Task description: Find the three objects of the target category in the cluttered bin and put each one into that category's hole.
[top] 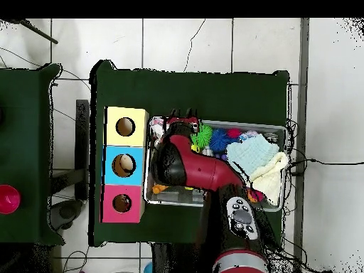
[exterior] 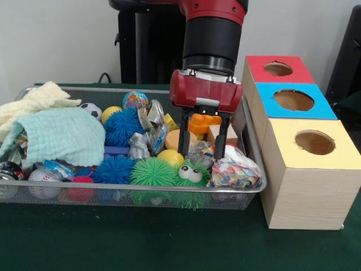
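**Gripper poised over the foil-wrapper end of the bin**

The red and black gripper (exterior: 202, 145) hangs above the silver wire-mesh bin (exterior: 255, 148), near the end beside the row of three wooden boxes with yellow, blue and red holed tops (exterior: 307, 169). Its two black fingers (exterior: 184, 135) stand moderately apart, holding nothing; between and just below their tips lies a crinkled silvery foil packet (exterior: 198, 153), with an orange plastic toy (exterior: 204, 123) behind them.

Which category is wanted cannot be told from the views. If it is the wrappers, the packet between the tips and the colourful crumpled bag (exterior: 236, 171) just beside it should be light, soft and slippery; pinching a bunched fold in the middle looks safer than an edge. The spiky green rubber ball with googly eyes (exterior: 190, 176) nearby would squash and spring back.
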You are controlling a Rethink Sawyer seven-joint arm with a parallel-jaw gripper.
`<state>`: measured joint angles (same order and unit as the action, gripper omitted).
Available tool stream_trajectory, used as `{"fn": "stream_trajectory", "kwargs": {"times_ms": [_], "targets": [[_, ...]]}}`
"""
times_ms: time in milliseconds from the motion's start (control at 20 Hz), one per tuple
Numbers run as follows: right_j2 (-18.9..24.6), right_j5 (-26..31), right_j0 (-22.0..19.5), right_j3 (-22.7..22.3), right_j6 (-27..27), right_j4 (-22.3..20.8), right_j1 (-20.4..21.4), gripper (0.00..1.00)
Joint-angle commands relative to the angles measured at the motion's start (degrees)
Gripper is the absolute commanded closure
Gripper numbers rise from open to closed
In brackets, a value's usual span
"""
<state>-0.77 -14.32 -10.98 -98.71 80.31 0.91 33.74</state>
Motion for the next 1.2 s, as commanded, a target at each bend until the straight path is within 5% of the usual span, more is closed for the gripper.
{"fn": "stream_trajectory", "kwargs": {"times_ms": [50, 1200], "targets": [[0.41, -5.1, 1.07, 1.44, 13.73, 2.6, -5.55, 0.0], [3.57, -2.56, 1.2, -3.18, 16.86, 6.15, -5.03, 0.0]]}}
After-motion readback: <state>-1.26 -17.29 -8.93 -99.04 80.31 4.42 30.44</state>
